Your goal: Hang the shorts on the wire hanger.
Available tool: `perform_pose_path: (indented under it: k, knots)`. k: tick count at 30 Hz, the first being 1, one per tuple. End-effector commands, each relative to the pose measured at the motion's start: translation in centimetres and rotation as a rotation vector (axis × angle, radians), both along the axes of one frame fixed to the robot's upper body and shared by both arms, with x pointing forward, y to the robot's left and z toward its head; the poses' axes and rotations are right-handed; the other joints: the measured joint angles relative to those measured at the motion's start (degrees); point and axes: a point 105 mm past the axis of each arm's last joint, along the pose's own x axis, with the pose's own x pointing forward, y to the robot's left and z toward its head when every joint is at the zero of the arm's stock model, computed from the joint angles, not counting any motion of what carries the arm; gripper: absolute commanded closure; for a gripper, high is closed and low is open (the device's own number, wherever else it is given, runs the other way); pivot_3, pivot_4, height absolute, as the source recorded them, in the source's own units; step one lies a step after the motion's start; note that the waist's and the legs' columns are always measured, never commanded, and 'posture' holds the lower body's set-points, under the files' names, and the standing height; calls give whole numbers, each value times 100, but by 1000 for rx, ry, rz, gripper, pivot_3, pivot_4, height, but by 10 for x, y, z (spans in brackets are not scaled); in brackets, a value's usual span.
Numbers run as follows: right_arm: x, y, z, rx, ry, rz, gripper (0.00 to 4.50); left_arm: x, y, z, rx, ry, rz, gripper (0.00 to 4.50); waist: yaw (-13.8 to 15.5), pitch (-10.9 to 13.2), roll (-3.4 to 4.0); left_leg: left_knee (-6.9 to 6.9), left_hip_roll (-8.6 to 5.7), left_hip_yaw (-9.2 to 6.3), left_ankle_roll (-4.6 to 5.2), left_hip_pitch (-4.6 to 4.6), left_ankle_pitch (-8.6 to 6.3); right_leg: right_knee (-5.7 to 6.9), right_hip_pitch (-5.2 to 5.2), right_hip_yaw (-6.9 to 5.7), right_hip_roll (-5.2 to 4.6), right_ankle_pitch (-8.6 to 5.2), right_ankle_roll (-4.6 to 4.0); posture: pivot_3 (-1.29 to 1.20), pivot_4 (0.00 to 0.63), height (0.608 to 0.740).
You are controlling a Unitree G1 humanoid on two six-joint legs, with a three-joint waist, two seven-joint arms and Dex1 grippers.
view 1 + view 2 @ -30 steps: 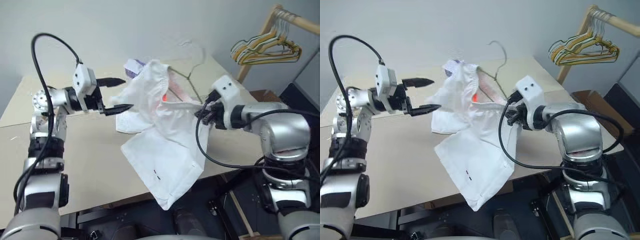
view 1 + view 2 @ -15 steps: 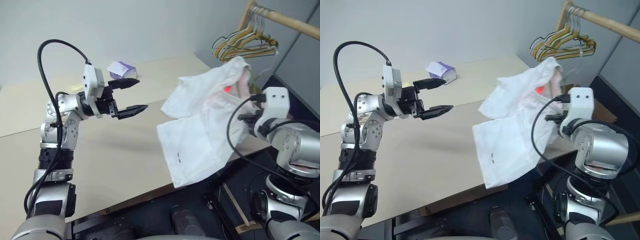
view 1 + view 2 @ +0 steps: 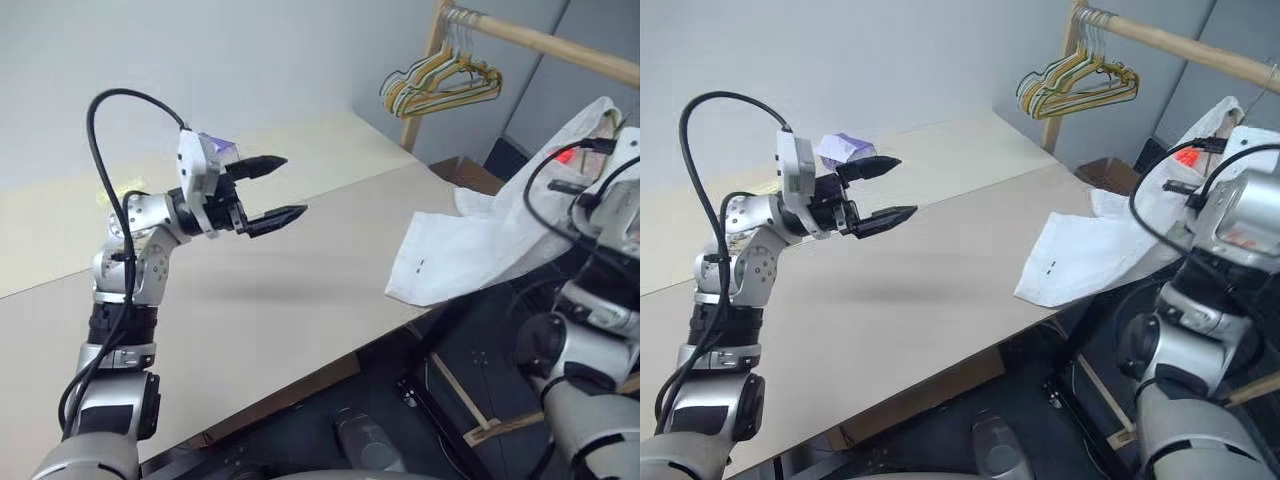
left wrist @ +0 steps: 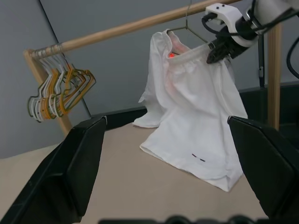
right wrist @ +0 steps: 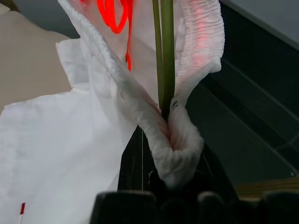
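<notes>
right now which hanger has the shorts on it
The olive-green wire hanger pinched with the white shorts in the right tool. The yellow, green and white hangers bunched at the wooden rail's other end are bare.

**Lighting/pic quality, quick notes**

Even, soft indoor light, prob from overhead, no hard glare. Faint soft shadow on the table [image 3: 250, 300] under the left gripper [image 3: 278, 187]. Head views sharp enough. Right wrist view: shorts [image 5: 93, 154] v close, soft focus, red glow on the cloth. Left wrist view: fingers [image 4: 70, 172] blurry, dark.
</notes>
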Motion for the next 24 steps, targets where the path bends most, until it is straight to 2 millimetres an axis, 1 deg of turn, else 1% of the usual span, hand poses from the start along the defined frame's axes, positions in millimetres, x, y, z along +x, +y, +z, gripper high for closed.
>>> perform_pose_path:
  k: [1,7,10,13,18,24]
  knots:
    - [9,-18,17,17,-67,-24,4487,-5,-2,10,12,-50,-7,0,-23,0,0,-5,0,6,2,4,-1,-2,6,6,1,-1,2,-309,0,740]
    - [22,-42,26,15,-91,-58,4487,-8,0,12,4,-52,-6,0,-163,2,1,-15,-1,26,3,14,-2,-2,7,30,2,-2,9,-292,0,740]
    - [25,-50,32,9,-97,-71,4487,-13,0,15,-26,-49,-18,0,-184,4,2,-17,-2,36,5,18,-3,-2,7,45,2,-13,34,-286,0,740]
    - [30,-54,33,33,-111,-73,4487,-14,1,12,-24,-43,-10,0,-184,4,1,-19,-5,43,6,25,-3,-2,7,58,4,-23,55,-281,0,740]
    - [34,-58,26,94,-123,-82,4487,-15,1,8,-21,-35,-1,0,-170,5,1,-22,-5,47,8,26,-4,-21,10,67,8,-19,65,-275,0,740]
    - [33,-63,15,187,-139,-121,4487,-17,2,9,-21,-36,4,0,-130,6,2,-27,-5,54,17,15,-10,-67,16,72,8,-3,82,-264,0,740]
